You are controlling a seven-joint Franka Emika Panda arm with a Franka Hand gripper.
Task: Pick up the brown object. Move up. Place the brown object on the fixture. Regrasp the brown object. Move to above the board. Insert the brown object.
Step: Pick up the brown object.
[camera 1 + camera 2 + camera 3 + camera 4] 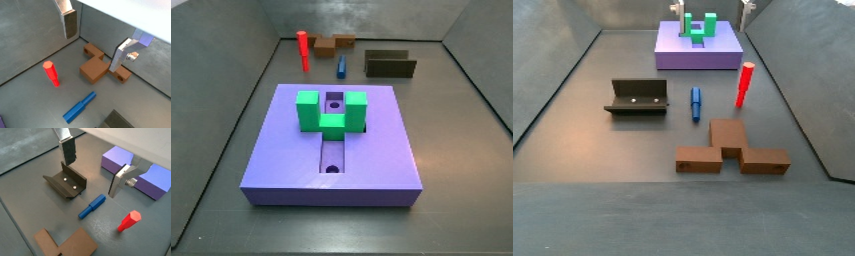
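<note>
Light was even and soft, shadows faint under the pieces. A pale sheen glared off the floor (358, 15) at the right of a side view. Wrist views looked slightly soft.

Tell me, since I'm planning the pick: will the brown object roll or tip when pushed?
The brown object lies flat with blocky arms, so it probably slides, not rolls. It looks rigid; flat sides should suit the open gripper hovering above the floor.
</note>
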